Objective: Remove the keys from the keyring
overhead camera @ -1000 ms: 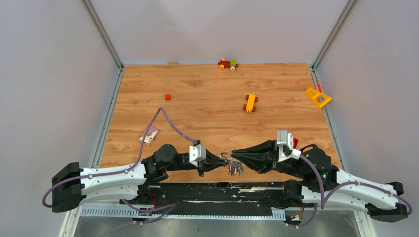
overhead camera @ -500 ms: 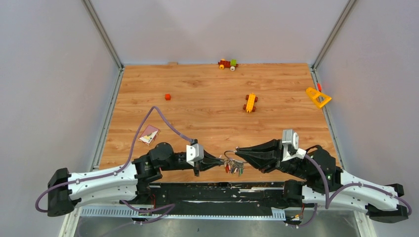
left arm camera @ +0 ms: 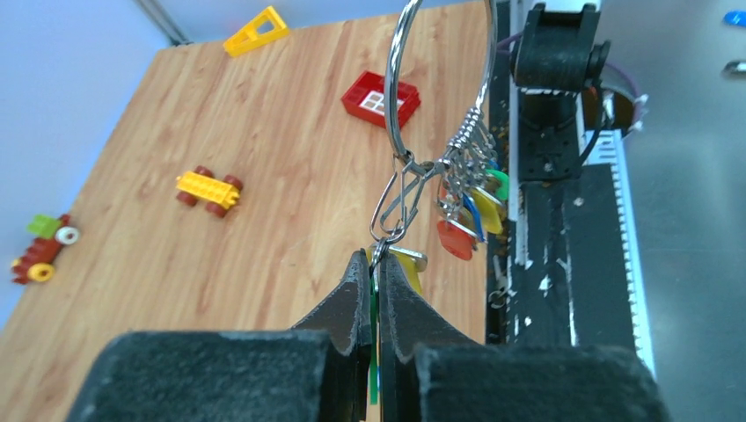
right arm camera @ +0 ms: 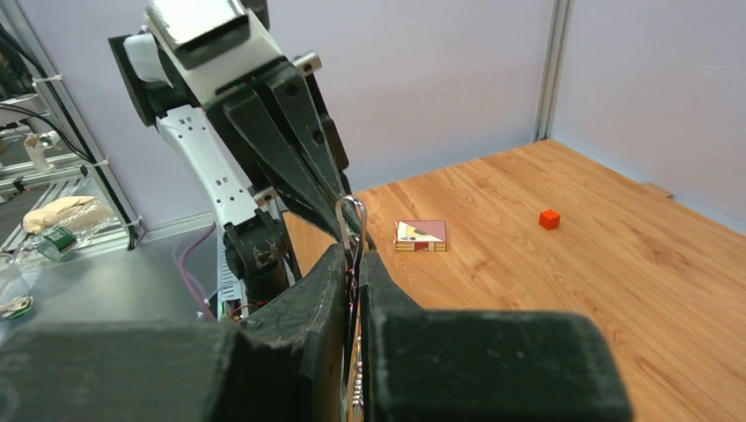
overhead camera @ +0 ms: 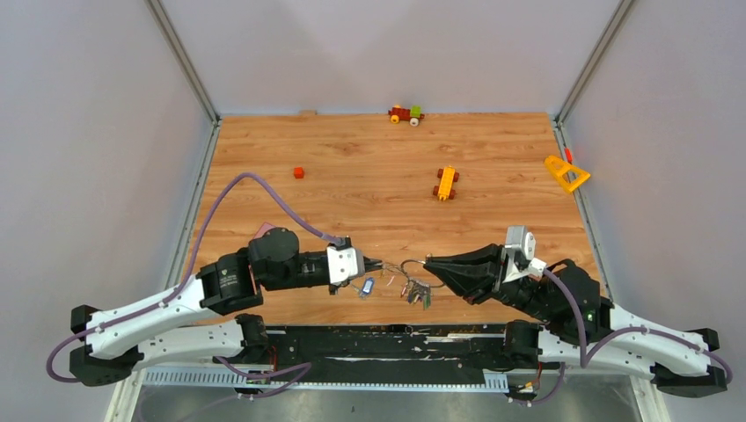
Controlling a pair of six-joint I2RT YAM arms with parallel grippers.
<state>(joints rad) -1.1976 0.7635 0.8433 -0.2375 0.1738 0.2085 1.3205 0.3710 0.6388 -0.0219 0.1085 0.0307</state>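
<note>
- The left gripper (overhead camera: pixel 376 264) is fully closed. It pinches a green key (left arm camera: pixel 373 378) at the end of a small oval link.
- This link hangs on the keyring (overhead camera: pixel 410 264), which stretches between the two tips.
- The right gripper (overhead camera: pixel 428 261) is closed too, and it clamps the wire of the keyring from the other side.
- The other keys (overhead camera: pixel 419 294) hang in a bunch under the ring, nearer to the right gripper. One blue key (overhead camera: pixel 367 287) shows just under the left gripper; whether it hangs or lies cannot be told.
- The near edge of the table (overhead camera: pixel 369 193) is close behind both grippers. Beyond them there is bare wood up to a yellow toy car (overhead camera: pixel 447 183) and a red cube (overhead camera: pixel 298 172), both well apart.
- Compared with one second before, the left gripper has pulled away to its own side, so the gap between the tips is wider, and the blue key is now separate from the bunch.
</note>
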